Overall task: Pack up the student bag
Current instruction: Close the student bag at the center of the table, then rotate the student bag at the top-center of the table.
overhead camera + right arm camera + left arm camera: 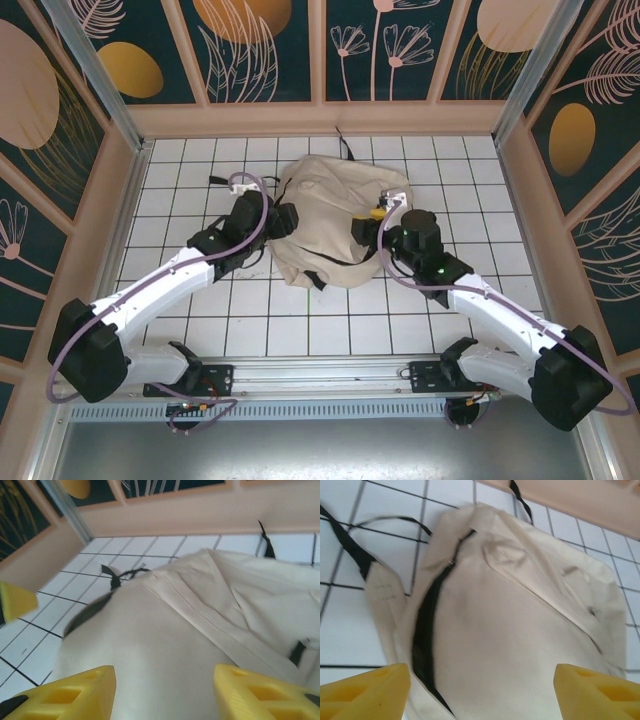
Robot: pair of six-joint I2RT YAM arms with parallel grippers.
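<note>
The student bag [335,215], a cream fabric backpack, lies slumped in the middle of the white tiled table. A black zipper line [425,630] runs down its left side. My left gripper [281,219] is at the bag's left edge; its yellow fingers [365,692] stand wide apart over the fabric, open, gripping nothing. At the bag's right edge my right gripper [374,224] is open too, its fingers [65,695] spread above the smooth cream cloth [165,645]. The other arm's yellow fingertip [15,600] shows at the left of the right wrist view.
Black straps [350,545] trail onto the tiles left of the bag, and one strap [345,145] reaches toward the back wall. A raised wooden rim [320,118] and patterned walls enclose the table. Tiles in front of the bag [320,320] are bare.
</note>
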